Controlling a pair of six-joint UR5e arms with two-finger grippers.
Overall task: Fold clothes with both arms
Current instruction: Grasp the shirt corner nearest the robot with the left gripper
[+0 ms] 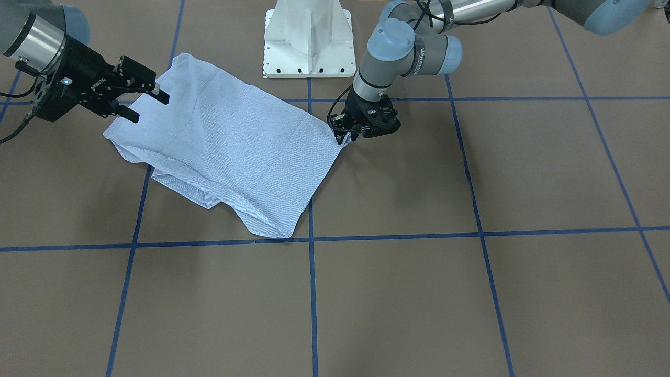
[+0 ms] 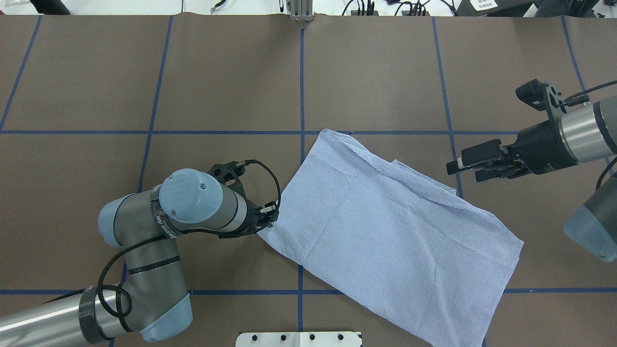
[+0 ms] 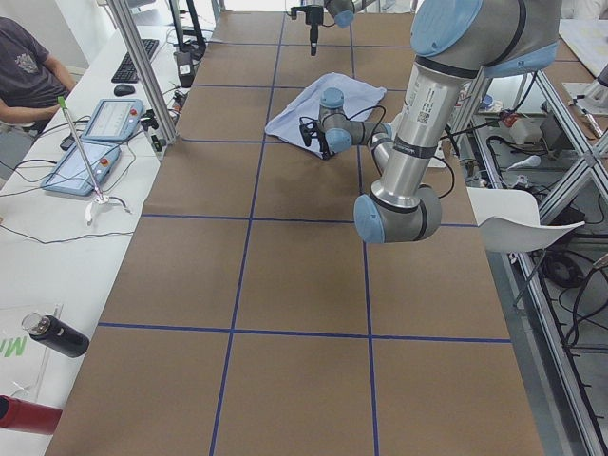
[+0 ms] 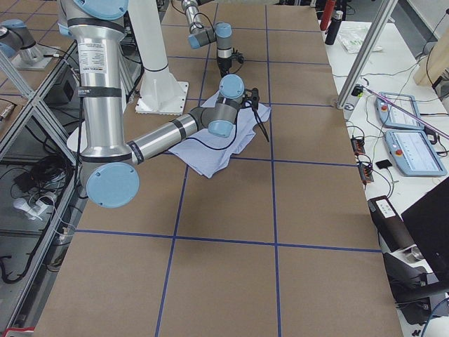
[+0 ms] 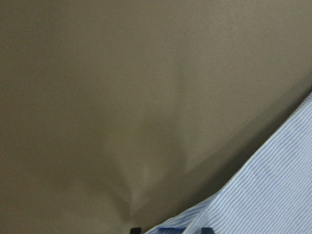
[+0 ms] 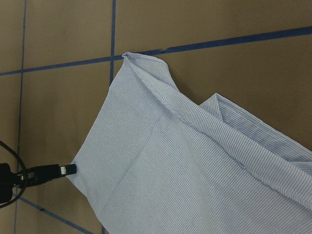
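The light blue striped shirt lies folded into a rough rectangle on the brown table, also seen in the front view and the right wrist view. My left gripper sits low at the shirt's corner nearest the left arm, closing on that corner. In the left wrist view the striped cloth runs between the fingertips at the bottom edge. My right gripper hangs open just beyond the opposite edge, above the table, holding nothing.
The white pedestal base stands at the robot's side of the table, close to the shirt. Blue tape lines grid the brown surface. A person sits at a side desk with tablets and bottles.
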